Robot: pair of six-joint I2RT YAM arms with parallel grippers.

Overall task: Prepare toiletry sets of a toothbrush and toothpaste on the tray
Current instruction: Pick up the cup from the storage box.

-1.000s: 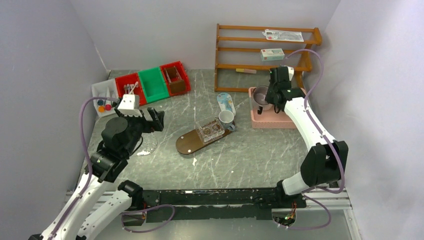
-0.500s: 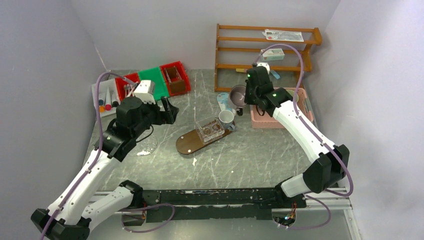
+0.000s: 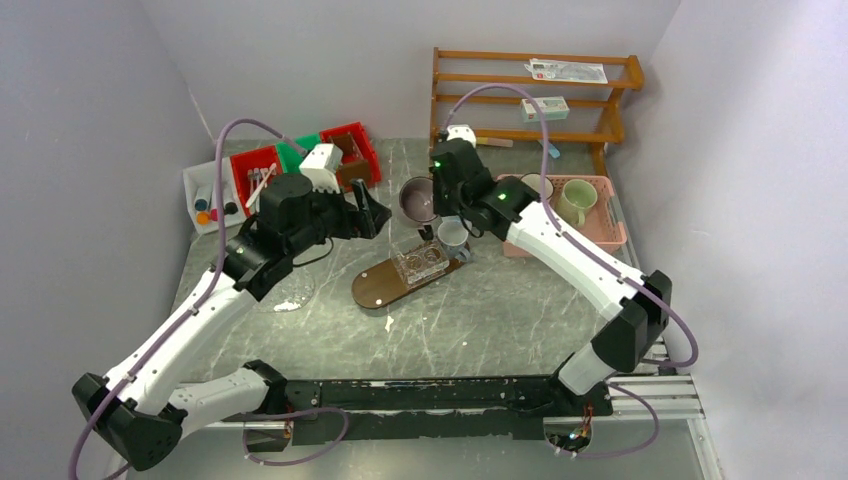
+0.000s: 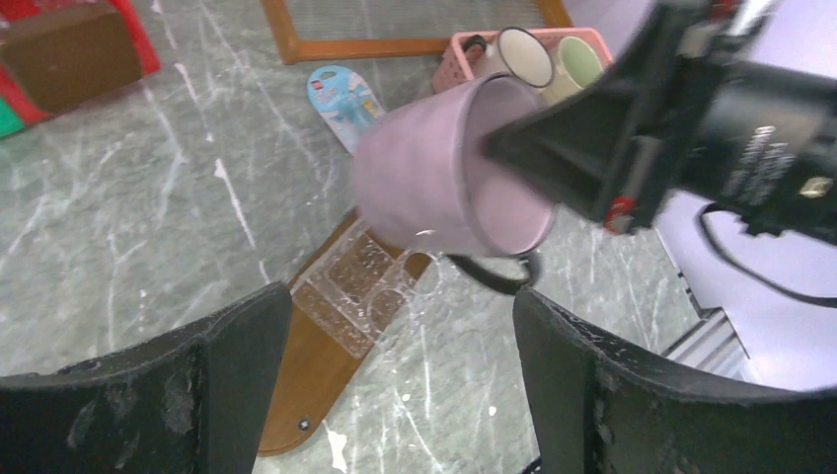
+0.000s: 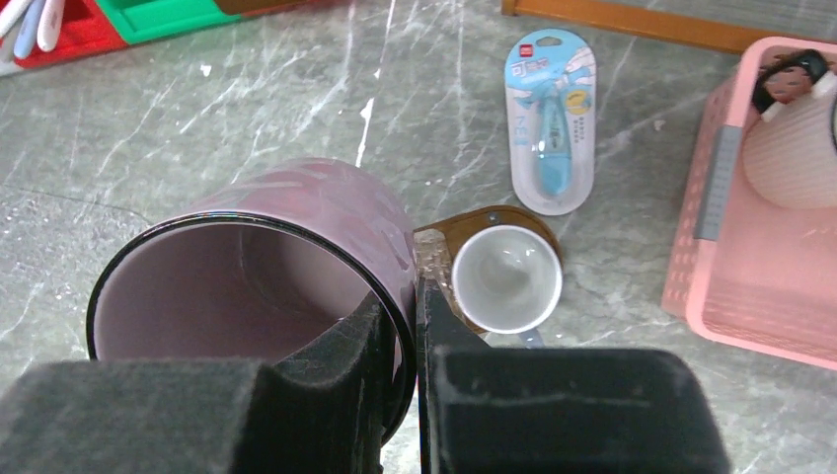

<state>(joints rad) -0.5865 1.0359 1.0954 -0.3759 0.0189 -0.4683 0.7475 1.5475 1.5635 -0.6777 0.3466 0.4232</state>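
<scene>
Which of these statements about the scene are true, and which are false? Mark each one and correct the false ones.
1. The right gripper pinches the purple mug by its rim. True.
2. The left gripper is shut on a toothbrush. False: it is open and holds nothing.
3. A white mug stands at the far end of the tray. True.
4. The pink basket is empty. False: a green mug stands in it.
</scene>
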